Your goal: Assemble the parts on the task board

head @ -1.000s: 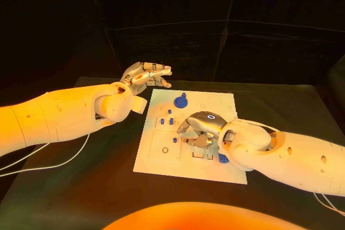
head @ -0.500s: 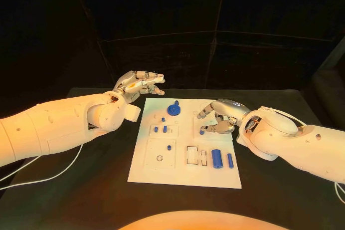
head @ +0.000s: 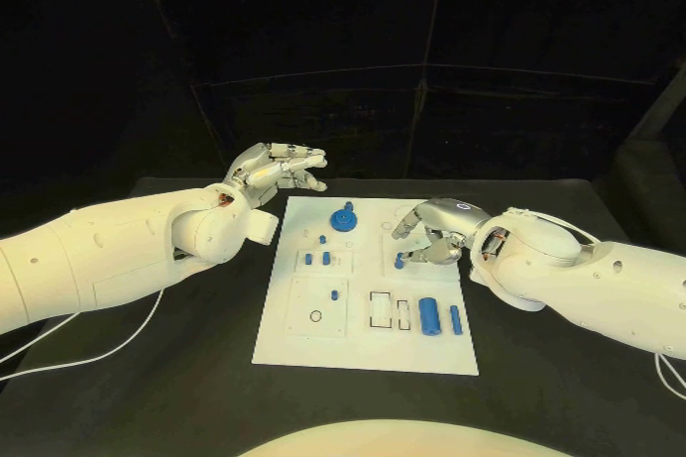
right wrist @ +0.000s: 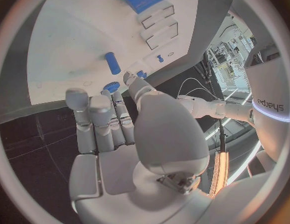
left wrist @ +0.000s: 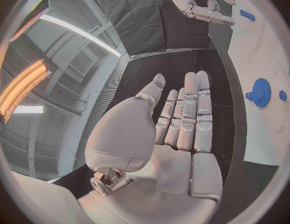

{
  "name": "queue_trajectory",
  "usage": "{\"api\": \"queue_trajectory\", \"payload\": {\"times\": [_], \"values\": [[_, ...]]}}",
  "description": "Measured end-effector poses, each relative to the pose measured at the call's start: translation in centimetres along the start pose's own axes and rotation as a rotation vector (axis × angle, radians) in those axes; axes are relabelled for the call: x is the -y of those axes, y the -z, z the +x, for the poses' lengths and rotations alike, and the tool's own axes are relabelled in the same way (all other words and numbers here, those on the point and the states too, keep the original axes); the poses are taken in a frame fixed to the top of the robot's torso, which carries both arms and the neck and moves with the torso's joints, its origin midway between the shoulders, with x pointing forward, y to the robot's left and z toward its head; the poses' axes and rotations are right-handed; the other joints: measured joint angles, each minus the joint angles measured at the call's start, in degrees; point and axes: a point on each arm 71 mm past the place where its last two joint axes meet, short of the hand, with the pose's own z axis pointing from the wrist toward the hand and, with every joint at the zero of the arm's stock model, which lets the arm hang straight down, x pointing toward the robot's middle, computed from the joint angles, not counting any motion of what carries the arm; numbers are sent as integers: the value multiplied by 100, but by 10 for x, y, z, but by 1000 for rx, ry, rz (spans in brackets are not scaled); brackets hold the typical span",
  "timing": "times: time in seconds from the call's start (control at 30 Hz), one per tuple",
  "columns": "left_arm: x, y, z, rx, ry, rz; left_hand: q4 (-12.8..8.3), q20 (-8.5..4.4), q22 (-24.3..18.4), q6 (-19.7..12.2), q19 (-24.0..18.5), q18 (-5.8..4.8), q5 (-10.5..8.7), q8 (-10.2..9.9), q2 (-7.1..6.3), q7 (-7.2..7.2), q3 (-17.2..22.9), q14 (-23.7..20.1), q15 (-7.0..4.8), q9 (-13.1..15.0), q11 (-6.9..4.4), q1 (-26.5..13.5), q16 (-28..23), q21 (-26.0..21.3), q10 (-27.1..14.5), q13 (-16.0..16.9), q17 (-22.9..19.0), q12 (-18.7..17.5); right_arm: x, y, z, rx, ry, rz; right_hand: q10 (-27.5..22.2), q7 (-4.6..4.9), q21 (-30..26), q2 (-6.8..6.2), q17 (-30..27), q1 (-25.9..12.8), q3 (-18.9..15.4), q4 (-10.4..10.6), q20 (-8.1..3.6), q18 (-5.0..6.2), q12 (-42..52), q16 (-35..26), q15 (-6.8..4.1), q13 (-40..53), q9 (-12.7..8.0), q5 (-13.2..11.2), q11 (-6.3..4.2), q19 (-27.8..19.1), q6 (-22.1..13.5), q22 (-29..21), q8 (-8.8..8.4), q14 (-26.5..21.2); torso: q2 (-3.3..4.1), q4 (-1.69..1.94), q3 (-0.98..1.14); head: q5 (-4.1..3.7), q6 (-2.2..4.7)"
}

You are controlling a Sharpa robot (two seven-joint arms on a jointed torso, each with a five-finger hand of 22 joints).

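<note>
The white task board [head: 358,328] lies mid-table. A blue gear [head: 345,218] stands at its far edge, seen from the left wrist too as the gear [left wrist: 261,92]. Small blue pegs [head: 319,257] stand left of centre. A blue cylinder [head: 430,313] and a thin peg [head: 458,320] lie near the right edge. My right hand [head: 432,234] hovers over the board's far right part, fingers curled down, thumb and a finger parted above a small blue part [head: 399,263]; the right wrist view shows that part [right wrist: 111,86] on the board beyond the fingertips. My left hand [head: 275,168] is raised beyond the board's far left corner, palm [left wrist: 176,129] flat and holding nothing.
A white cable [head: 100,343] trails over the black table under my left arm. An empty rectangular slot [head: 384,308] and a ring mark [head: 314,317] are on the board's near half. Another blue peg [right wrist: 112,63] lies on the board ahead of my right fingers.
My right hand has gone from the board's near middle up to its far right part with the small blue part below its fingertips. The left hand has hardly moved. The camera has shifted.
</note>
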Motion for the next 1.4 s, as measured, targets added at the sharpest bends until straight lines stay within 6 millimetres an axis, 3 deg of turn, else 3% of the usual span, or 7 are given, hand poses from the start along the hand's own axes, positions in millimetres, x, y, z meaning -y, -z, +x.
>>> {"api": "queue_trajectory", "payload": {"times": [0.2,0.43,0.93,1.0,1.4], "values": [[0,0,0,-1,0,0,0,0,0,0,0,0,0,0,0,0,0,0,0,0,0,0,0,0,0,0,0,0,0,-6,4,-42,24,4,318,31,5,108,-39,108,-19,-19,-44,0,151,-32,-26,3,8,0,-89,82,110,96,0,19,3,2,0,7,-2],[0,0,0,-2,1,0,9,14,-4,0,14,0,0,0,0,0,-9,0,0,0,0,0,0,0,0,2,0,0,-2,-9,9,-80,43,2,646,44,207,162,126,162,21,12,-73,0,177,91,-104,-16,21,0,-110,301,308,369,45,63,5,1,3,17,-8],[0,0,0,-4,2,0,16,20,-7,0,19,0,0,0,0,0,-16,0,0,0,0,0,0,0,0,6,0,0,-4,-15,15,-128,61,4,1154,42,445,244,366,244,470,5,-115,-1,43,322,-124,-22,20,-53,-168,488,663,719,89,84,9,-3,4,17,-55],[0,0,0,-4,2,0,16,20,-7,0,19,0,0,0,0,0,-16,0,0,0,0,0,0,0,0,6,0,0,-4,-15,16,-130,62,5,1223,38,506,257,445,258,541,-3,-123,-80,17,390,-137,-22,24,-53,-169,557,720,814,101,97,9,-3,4,25,-62],[0,-1,0,-4,2,0,0,19,-13,0,20,0,0,22,30,0,-32,0,0,6,0,30,0,0,0,5,0,31,-4,-15,15,-93,66,8,1522,22,675,323,526,437,1092,-241,-184,-95,-83,484,-165,-16,23,-302,-172,619,921,1053,135,125,4,-4,3,31,-85]]}}
